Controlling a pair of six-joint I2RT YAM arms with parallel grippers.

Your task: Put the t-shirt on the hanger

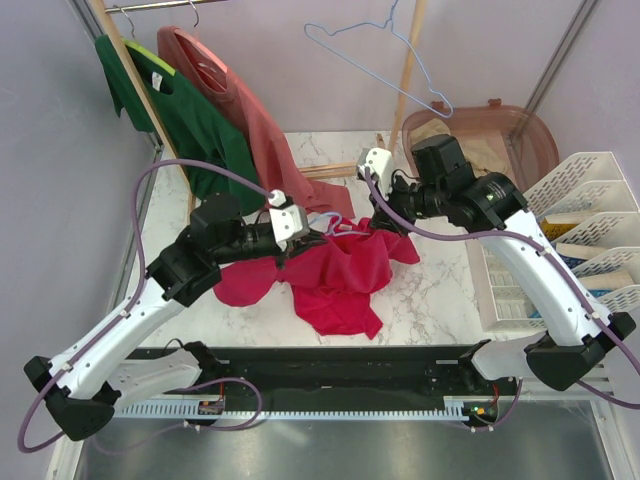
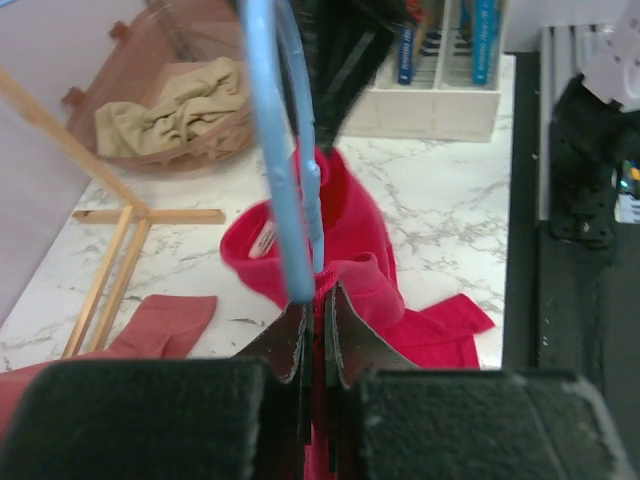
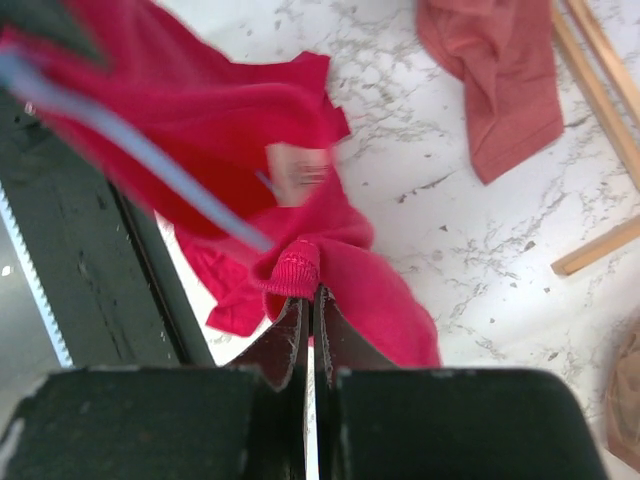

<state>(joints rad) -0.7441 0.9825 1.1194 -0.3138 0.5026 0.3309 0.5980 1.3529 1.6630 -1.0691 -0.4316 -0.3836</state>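
Note:
The crimson-red t-shirt point(image 1: 340, 280) lies crumpled on the marble table between both arms. My left gripper point(image 1: 312, 232) is shut on the pale-blue wire hanger point(image 2: 285, 150), which rises straight out of its jaws point(image 2: 318, 300) above the t-shirt point(image 2: 350, 230). In the top view only a short bit of the hanger point(image 1: 327, 221) shows. My right gripper point(image 1: 366, 220) is shut on the t-shirt's ribbed collar point(image 3: 298, 270) and holds it lifted, jaws point(image 3: 312, 295) pressed together. The hanger's wire point(image 3: 140, 150) runs blurred toward the neck opening, with the label point(image 3: 295, 172) showing.
A salmon-pink shirt point(image 1: 250, 110) and a dark green shirt point(image 1: 190, 110) hang on the wooden rack at the back left; the pink one trails onto the table point(image 3: 500, 80). A second blue hanger point(image 1: 390, 50) hangs behind. A brown tub point(image 1: 530, 130) and a white rack point(image 1: 590, 230) stand at the right.

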